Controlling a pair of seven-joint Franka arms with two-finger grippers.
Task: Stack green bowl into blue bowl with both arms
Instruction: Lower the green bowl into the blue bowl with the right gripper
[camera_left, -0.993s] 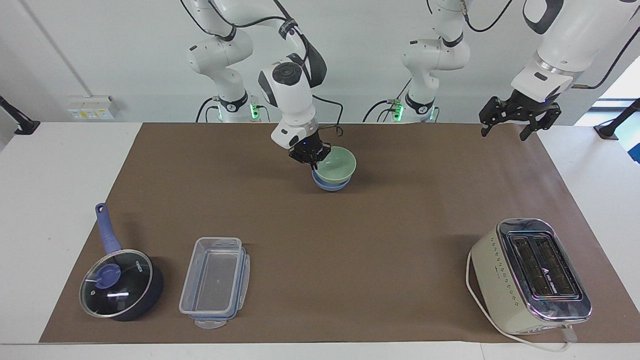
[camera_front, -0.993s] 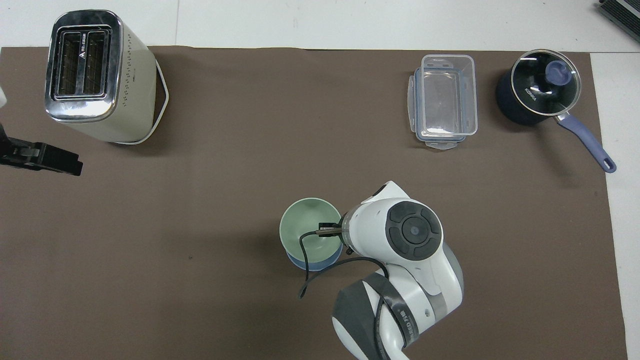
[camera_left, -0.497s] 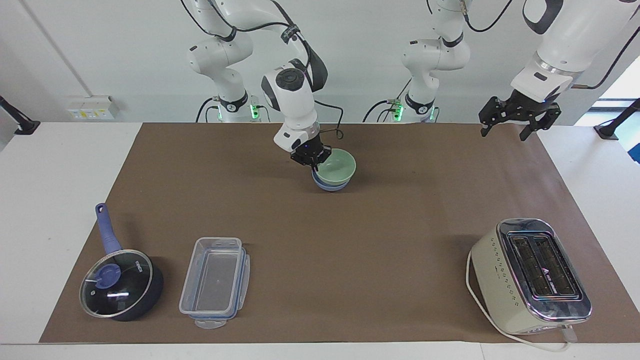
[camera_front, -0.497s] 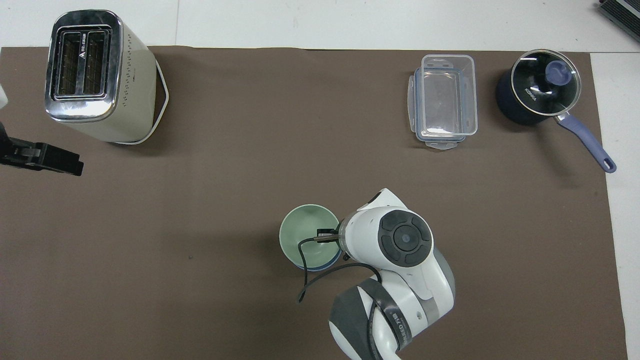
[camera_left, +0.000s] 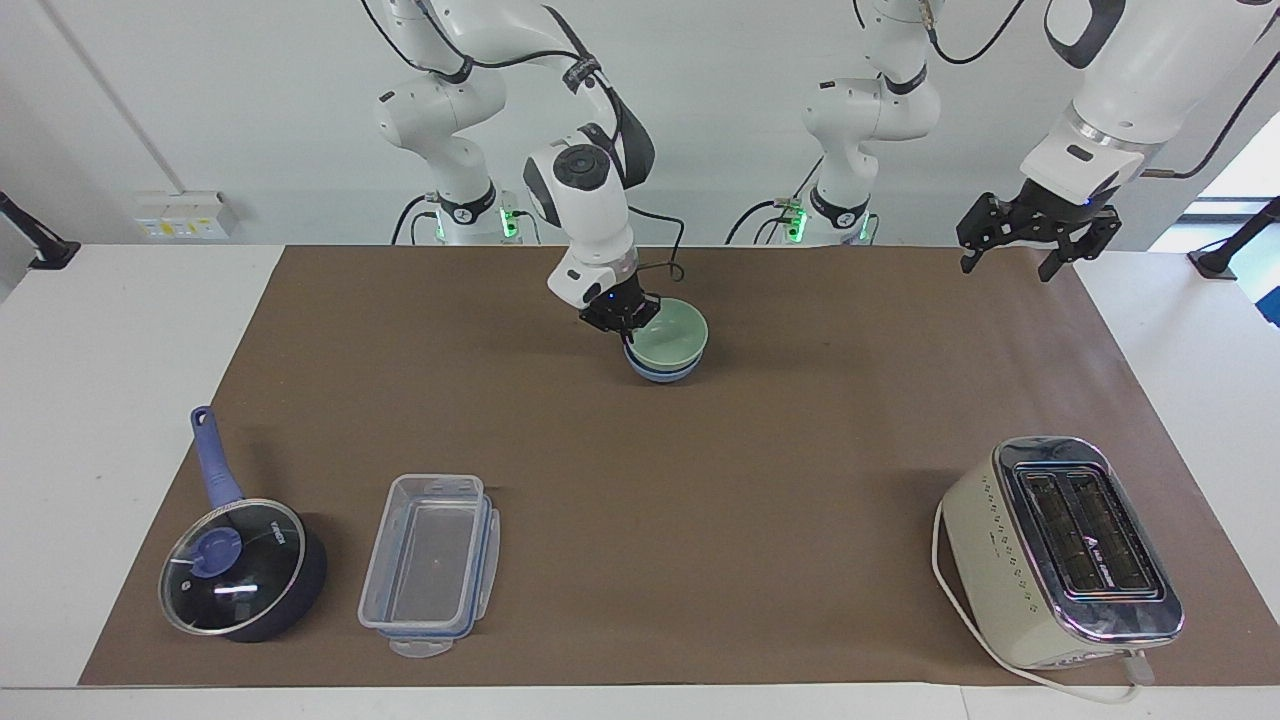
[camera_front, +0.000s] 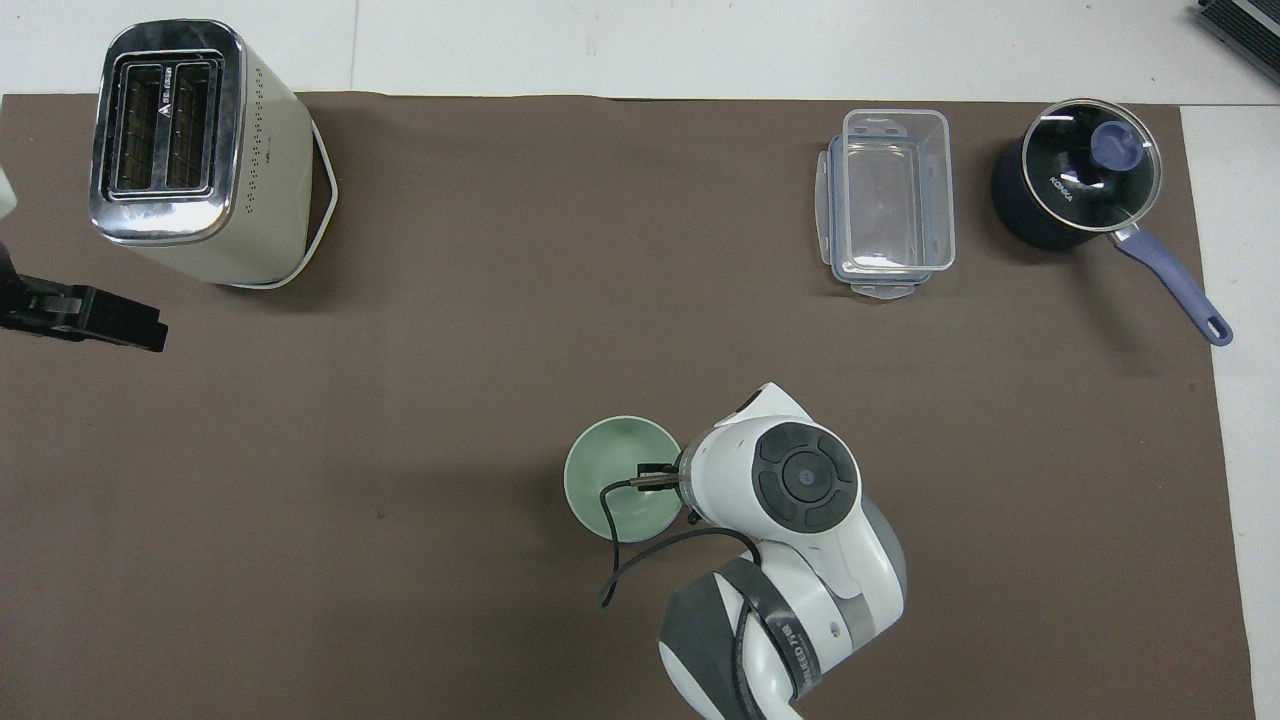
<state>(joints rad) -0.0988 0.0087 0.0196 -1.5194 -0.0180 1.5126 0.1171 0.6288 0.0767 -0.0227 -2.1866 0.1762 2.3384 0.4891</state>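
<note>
Your right gripper (camera_left: 630, 322) pinches the pale mint-green matte bowl (camera_left: 668, 338), seemingly seated in the periwinkle-blue matte bowl (camera_left: 660, 373); release gently, lift straight (left gripper (camera_left: 1035, 243) waits, spread wide).

pale green bowl (camera_left: 670, 336); periwinkle blue bowl (camera_left: 655, 373); brown table mat (camera_left: 700, 480); cream toaster (camera_left: 1060, 555)

green bowl (camera_left: 672, 338): smooth matt | toaster (camera_left: 1060, 550): glossy metal top | container (camera_left: 430, 563): clear plastic
</note>
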